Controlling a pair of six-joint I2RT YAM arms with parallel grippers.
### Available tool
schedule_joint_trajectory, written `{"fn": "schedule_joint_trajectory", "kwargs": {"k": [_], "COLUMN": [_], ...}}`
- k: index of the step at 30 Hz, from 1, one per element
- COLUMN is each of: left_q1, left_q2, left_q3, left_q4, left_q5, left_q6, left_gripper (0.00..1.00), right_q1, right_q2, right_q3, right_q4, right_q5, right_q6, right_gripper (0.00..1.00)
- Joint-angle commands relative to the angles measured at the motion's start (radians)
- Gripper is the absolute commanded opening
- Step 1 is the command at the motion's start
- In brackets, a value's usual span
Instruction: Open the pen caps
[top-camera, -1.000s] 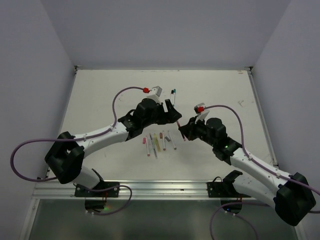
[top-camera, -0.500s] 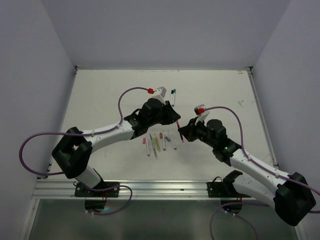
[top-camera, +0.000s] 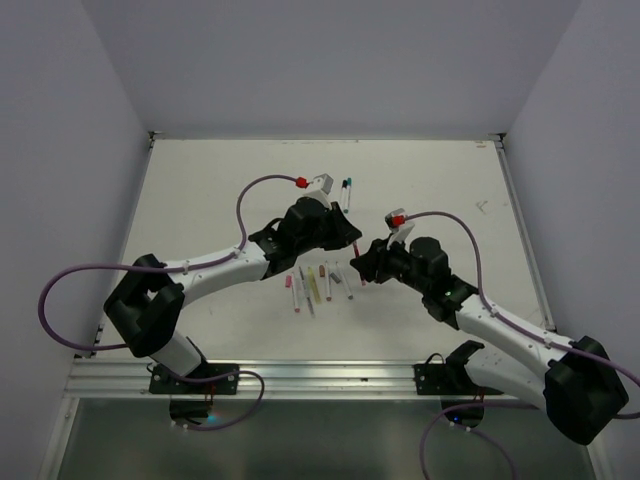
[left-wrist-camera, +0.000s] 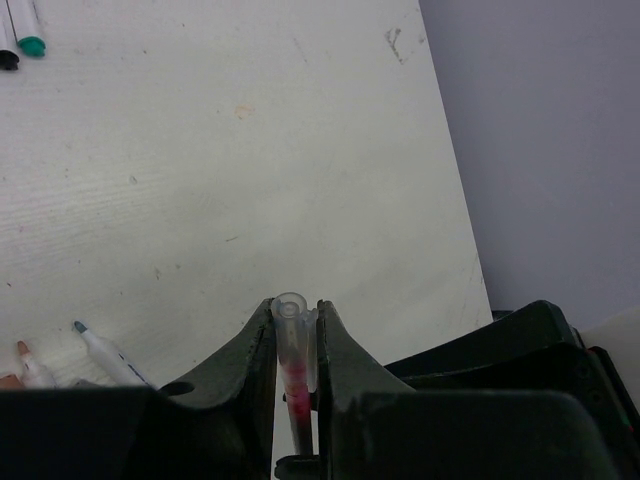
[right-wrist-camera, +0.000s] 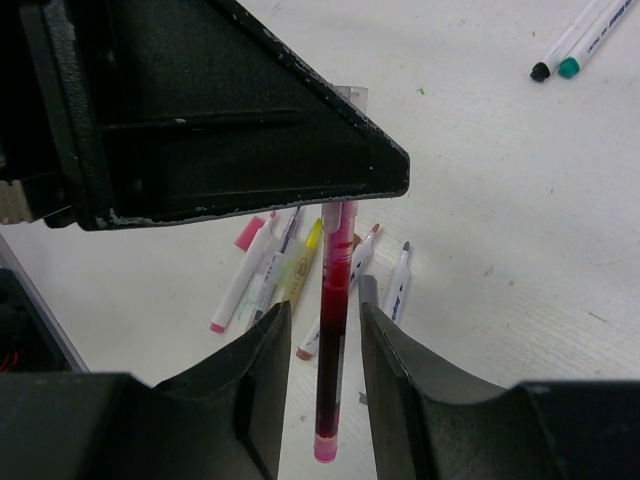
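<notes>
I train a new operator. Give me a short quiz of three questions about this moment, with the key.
1. True or false: the red pen lies flat on the table.
2. Which gripper is clamped on that pen's clear end?
3. The two far pens have caps of which colours? A) black, green B) blue, yellow C) pink, red
Key: 1 false, held above the table; 2 left gripper; 3 A: black cap, green cap.

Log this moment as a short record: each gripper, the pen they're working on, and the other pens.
left gripper: shut on the translucent cap of the red pen
right gripper: red pen runs between its fingers; grip unclear
cap state: on the pen
loose pens: lying together on the table
two capped pens: black and green, set apart
</notes>
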Motion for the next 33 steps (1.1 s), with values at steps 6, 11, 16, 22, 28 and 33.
{"fn": "schedule_joint_trajectory", "kwargs": {"k": [6, 11, 16, 22, 28, 33], "left_q1": [-0.006, -0.003, 0.020, 0.065, 0.106, 0.141], "left_q2": [-0.011, -0.008, -0.009, -0.011, -0.012, -0.020], "left_q3": [0.037, 0.102, 0.168, 0.243, 0.274, 0.298], "left_q4": [0.052, 0.028, 0.019, 0.016, 0.026, 0.032], "left_q5": [-0.055, -0.157, -0.243, -0.323, -0.358, -0.391], "left_q6": [0.012, 0.021, 0.005, -0.005, -0.020, -0.023], "left_gripper": [0.00, 0.00, 0.00, 0.00, 0.00, 0.00], "right_q1": [0.002, 0.002, 0.002, 0.002, 0.002, 0.002], "right_q2": [0.077, 0.054, 0.019, -0.015, -0.041, -0.047], "right_q3": [0.068, 0.051, 0.019, -0.018, -0.048, -0.064], "right_q4": [0.028, -0.021, -0.049, -0.078, -0.078, -0.073], "right_q5": [-0.012, -0.011, -0.017, -0.021, -0.034, -0.052], "right_q6": [-0.005, -0.023, -0.028, -0.042, -0.040, -0.039], "right_gripper": [0.13, 0.00, 0.00, 0.00, 0.00, 0.00]}}
